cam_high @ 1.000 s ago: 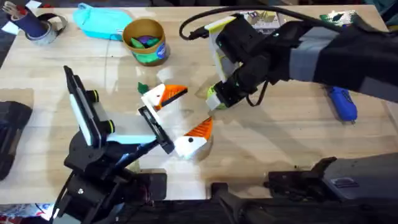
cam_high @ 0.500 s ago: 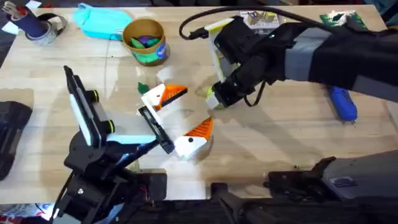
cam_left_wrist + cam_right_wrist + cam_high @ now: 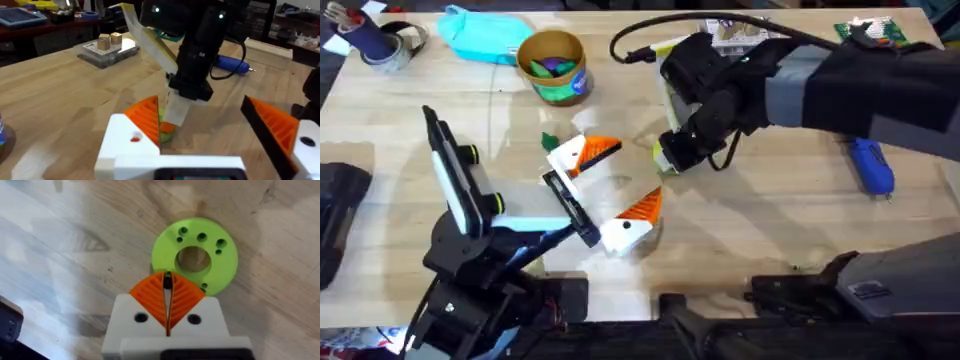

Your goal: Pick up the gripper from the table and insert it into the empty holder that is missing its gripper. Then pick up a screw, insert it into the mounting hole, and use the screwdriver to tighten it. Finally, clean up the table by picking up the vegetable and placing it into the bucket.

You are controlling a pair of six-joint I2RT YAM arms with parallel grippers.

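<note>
Wooden plank table [image 3: 750, 220]: frame-wide surface.
Right gripper [image 3: 168, 291]: orange pads pressed together, tips at lime-green holed disc [image 3: 196, 255], frame centre.
Left gripper [image 3: 210, 135]: fingers spread wide, nothing between.
White-and-orange grippers [image 3: 582, 153] [image 3: 632, 225]: centre.
Blue screwdriver [image 3: 871, 166]: right.
Yellow bucket [image 3: 554, 66]: upper centre-left.

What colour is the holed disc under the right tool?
Lime green; the disc shows best in the right wrist view, just beyond the right tool.

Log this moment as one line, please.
right hand: shut, tips at green disc | left hand: open | screwdriver: lying on table
</note>
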